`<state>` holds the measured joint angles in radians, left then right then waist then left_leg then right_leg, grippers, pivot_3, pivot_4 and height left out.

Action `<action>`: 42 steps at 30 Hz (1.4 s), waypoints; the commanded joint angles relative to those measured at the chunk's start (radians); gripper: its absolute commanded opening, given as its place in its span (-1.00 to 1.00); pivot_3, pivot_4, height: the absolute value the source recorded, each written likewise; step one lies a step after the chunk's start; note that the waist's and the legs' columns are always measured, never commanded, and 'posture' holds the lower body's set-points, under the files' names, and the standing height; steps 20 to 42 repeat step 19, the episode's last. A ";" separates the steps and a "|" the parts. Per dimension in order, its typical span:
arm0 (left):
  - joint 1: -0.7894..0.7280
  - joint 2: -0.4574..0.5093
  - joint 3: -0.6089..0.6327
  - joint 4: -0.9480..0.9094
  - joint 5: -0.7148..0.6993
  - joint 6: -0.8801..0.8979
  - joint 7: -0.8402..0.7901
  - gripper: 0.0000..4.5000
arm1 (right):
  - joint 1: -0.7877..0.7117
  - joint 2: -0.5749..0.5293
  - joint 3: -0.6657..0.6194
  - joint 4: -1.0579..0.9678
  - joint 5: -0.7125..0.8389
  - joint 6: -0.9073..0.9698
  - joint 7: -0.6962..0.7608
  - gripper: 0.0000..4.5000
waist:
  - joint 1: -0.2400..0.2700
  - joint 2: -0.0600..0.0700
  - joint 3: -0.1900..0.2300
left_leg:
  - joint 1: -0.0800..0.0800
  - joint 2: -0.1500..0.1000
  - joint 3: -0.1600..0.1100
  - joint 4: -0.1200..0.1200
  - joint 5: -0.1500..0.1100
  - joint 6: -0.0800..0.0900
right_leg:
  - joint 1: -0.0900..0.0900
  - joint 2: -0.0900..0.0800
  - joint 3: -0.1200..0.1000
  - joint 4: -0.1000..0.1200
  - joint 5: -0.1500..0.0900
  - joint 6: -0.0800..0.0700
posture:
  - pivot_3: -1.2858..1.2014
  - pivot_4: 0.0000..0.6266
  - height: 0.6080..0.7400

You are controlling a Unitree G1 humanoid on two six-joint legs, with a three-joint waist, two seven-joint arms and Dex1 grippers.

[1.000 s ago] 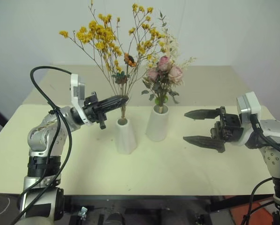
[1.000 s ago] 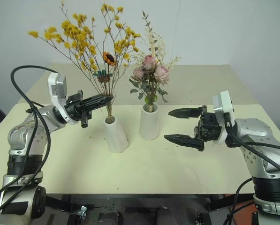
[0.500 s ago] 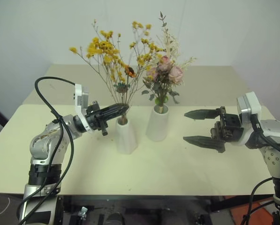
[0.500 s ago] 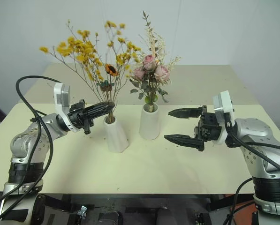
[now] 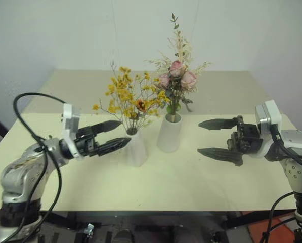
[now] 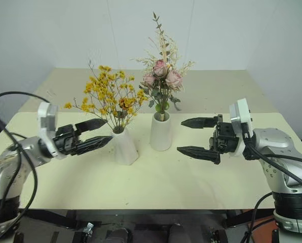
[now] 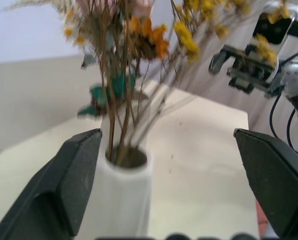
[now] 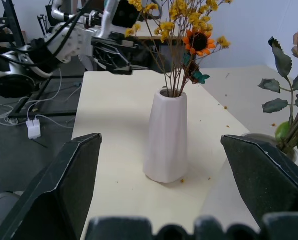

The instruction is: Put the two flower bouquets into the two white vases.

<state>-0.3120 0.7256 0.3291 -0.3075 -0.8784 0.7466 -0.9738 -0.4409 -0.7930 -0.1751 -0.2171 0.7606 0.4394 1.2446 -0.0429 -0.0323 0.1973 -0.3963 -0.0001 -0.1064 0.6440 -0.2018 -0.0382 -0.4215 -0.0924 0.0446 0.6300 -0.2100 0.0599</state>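
A: Yellow-orange bouquet (image 5: 129,97) is sitting in the shorter white vase (image 5: 135,150), stems down in the mouth, blossoms fanning out above. Pink rose bouquet (image 5: 177,77) is standing in the taller white vase (image 5: 169,133) just beside it, toward the robot's right.

B: Grippers?

A: Left gripper (image 5: 115,134) is hanging w/ jaws spread wide, nothing btwn them. It's pointing about level at the shorter vase from the robot's left, tips just beside the vase wall, not touching as far as I can tell. Right gripper (image 5: 215,137) is also gaping, empty, pointing level toward the shorter vase but well apart from it.

B: So what's the next move turning on?

A: My read: both bouquets are in, so it's mostly a pull-away. The yellow stems are running near upright, leaning a bit, and the vase is lying straight ahead of the left jaws along their pointing line. L arm is clearly the nearer one. Backing off along that same line should be keeping the fingers clear of the low side sprigs; swinging sideways is risking a knock on that narrow vase.
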 commanded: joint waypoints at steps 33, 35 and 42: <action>0.139 0.201 0.188 -0.075 -0.061 -0.073 -0.168 0.99 | 0.032 -0.061 -0.065 0.017 0.014 0.023 -0.003 1.00 | 0.003 0.000 0.000 | 0.000 0.001 0.000 -0.001 0.000 0.000 | 0.000 0.000 0.000 0.000 -0.001 -0.001 | 0.03 -0.52 1.00; 0.139 0.201 0.188 -0.075 -0.061 -0.073 -0.168 0.99 | 0.032 -0.061 -0.065 0.017 0.014 0.023 -0.003 1.00 | 0.003 0.000 0.000 | 0.000 0.001 0.000 -0.001 0.000 0.000 | 0.000 0.000 0.000 0.000 -0.001 -0.001 | 0.03 -0.52 1.00; 0.139 0.201 0.188 -0.075 -0.061 -0.073 -0.168 0.99 | 0.032 -0.061 -0.065 0.017 0.014 0.023 -0.003 1.00 | 0.003 0.000 0.000 | 0.000 0.001 0.000 -0.001 0.000 0.000 | 0.000 0.000 0.000 0.000 -0.001 -0.001 | 0.03 -0.52 1.00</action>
